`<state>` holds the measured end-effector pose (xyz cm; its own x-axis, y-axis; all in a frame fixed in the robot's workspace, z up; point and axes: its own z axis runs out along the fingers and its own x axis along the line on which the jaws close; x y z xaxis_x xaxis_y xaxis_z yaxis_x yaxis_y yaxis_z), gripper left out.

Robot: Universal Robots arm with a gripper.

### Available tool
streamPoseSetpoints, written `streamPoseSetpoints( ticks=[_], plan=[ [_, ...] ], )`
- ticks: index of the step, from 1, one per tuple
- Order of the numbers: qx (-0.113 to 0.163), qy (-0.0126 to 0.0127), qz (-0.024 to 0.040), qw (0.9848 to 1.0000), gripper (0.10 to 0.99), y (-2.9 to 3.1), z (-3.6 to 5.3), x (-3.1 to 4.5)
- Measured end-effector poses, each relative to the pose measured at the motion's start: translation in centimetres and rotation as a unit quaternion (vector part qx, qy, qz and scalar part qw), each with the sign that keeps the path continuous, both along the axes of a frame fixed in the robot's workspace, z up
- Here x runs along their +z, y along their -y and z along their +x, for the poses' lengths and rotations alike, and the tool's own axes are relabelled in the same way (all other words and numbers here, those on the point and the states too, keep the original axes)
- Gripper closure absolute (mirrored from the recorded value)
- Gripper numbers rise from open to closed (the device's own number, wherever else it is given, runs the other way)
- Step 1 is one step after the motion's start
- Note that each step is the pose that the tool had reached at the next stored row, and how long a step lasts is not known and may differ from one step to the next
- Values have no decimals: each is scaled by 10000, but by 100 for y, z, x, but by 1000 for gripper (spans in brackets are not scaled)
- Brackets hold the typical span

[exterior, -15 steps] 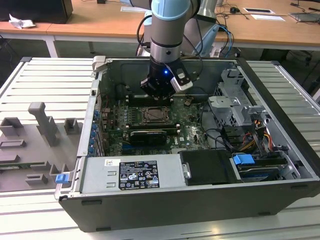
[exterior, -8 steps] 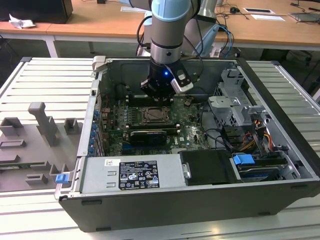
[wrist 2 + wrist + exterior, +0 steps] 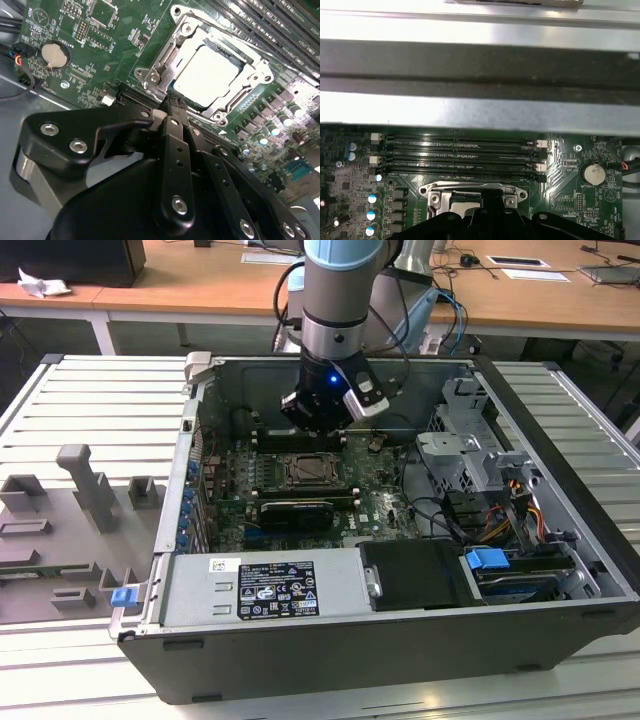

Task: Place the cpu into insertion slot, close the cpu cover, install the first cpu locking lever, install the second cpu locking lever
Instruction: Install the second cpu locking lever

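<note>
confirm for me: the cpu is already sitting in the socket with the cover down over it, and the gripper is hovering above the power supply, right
Not quite. The cpu does sit in the insertion slot with the cpu cover down around it, but the gripper is above that socket on the motherboard, not the power supply, as the second wrist view shows.

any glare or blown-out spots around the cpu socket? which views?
Second wrist view: cpu face glares near white and the cpu cover throws bright glints; the claw is dark in the foreground. First wrist view: chassis rail washed out, with a dark band above it. Exterior view: insertion slot evenly lit, no glare.
</note>
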<state>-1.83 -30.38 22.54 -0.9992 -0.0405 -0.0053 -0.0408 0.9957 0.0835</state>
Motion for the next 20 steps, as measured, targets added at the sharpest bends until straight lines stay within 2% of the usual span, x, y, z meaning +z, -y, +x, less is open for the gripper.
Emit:
streamPoseSetpoints(
  ticks=[7, 14, 20],
  plan=[
    [0, 0, 0, 10000, 980, 147, 0, -3],
    [1, 0, 1, 10000, 980, 171, 0, 63],
    [1, 0, 0, 10000, 980, 256, 0, 64]
  ],
)
